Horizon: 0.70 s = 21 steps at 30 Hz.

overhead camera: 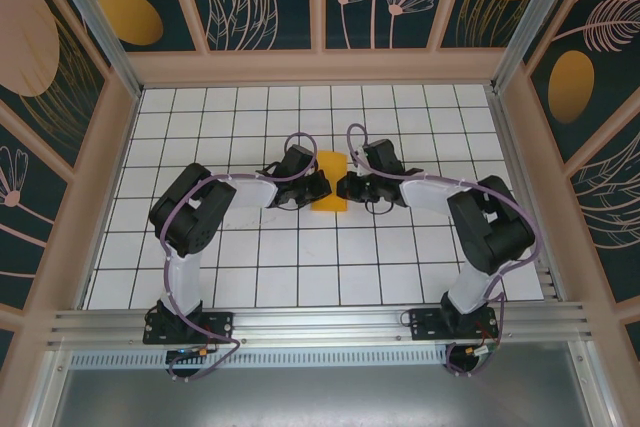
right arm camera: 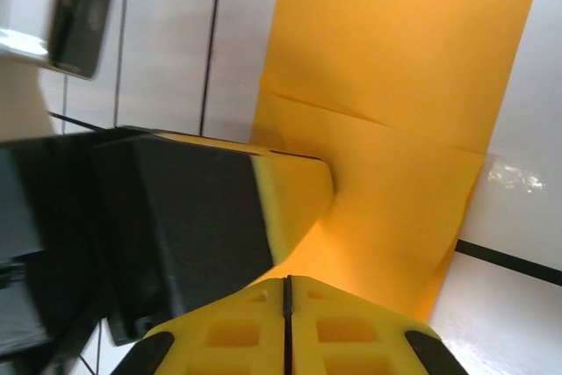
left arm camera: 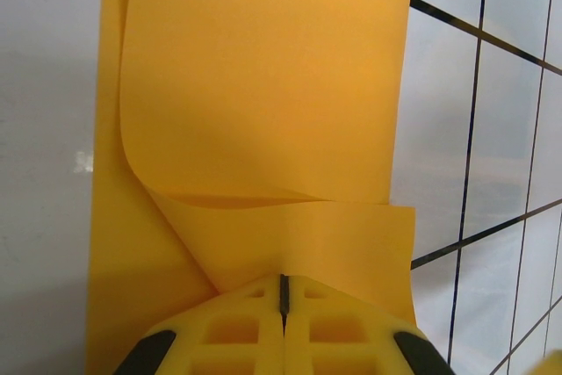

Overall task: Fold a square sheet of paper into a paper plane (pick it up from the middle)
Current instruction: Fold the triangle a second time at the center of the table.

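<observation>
**FOLD UNDER WAY: LEFT HAND NIPPING THE SHEET AT MID-COUNTER**

**Location.** The square sheet of paper [overhead camera: 331, 169] lies at the middle of the counter [overhead camera: 300, 267]. It sits a little nearer the far edge than the near one and well apart from both side edges. From above it presents as an upright rectangle, one layer doubled over another.

**Hands.** The left hand [left arm camera: 284, 280] and the right hand [right arm camera: 286, 283] meet over the sheet from opposite sides, their tips just beside one another. Each has its fingers pressed together, and a lifted layer of paper runs into the left tip only. I judge only the left to be pinching the sheet.

**Step in hand (judgement).** A fold is being laid.
- The left hand should carry the raised layer evenly.
- The layer's edge should line up with the one beneath before any pressing.
- Flattening should run from the middle outward.
- Unequal pull would skew the crease or tear the sheet.

**Materials.**
- Paper: thin, matte, orange-yellow, with a soft curl along one side and one straight crease across.
- Counter: glossy white, ruled in black squares.
- Pads [left arm camera: 211, 309]: yellow, moulded with square recesses, on black bodies.
</observation>
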{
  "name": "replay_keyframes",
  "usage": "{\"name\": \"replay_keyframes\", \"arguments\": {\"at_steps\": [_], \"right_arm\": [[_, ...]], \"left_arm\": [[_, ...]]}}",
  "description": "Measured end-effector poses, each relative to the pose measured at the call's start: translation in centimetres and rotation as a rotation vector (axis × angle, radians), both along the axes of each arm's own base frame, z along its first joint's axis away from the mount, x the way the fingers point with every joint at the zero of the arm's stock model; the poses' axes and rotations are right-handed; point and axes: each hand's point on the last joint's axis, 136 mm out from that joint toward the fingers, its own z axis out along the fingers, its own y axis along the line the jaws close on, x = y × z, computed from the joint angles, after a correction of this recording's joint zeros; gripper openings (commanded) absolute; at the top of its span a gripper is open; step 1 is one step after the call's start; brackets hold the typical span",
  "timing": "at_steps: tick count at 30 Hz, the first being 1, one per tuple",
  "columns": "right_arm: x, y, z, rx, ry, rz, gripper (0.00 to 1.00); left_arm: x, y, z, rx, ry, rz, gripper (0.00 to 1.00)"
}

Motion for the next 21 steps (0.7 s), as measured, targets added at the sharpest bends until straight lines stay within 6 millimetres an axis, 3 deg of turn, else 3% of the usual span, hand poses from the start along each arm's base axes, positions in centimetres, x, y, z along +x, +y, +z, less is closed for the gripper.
{"name": "replay_keyframes", "arguments": {"at_steps": [9, 21], "right_arm": [[-0.7, -0.1, -2.6, -0.029, 0.064, 0.011, 0.08], [-1.4, -0.5, -3.5, -0.062, 0.082, 0.04, 0.08]], "left_arm": [[0.0, 0.0, 0.0, -0.006, -0.001, 0.008, 0.08], [0.0, 0.1, 0.0, -0.012, 0.003, 0.019, 0.07]]}}
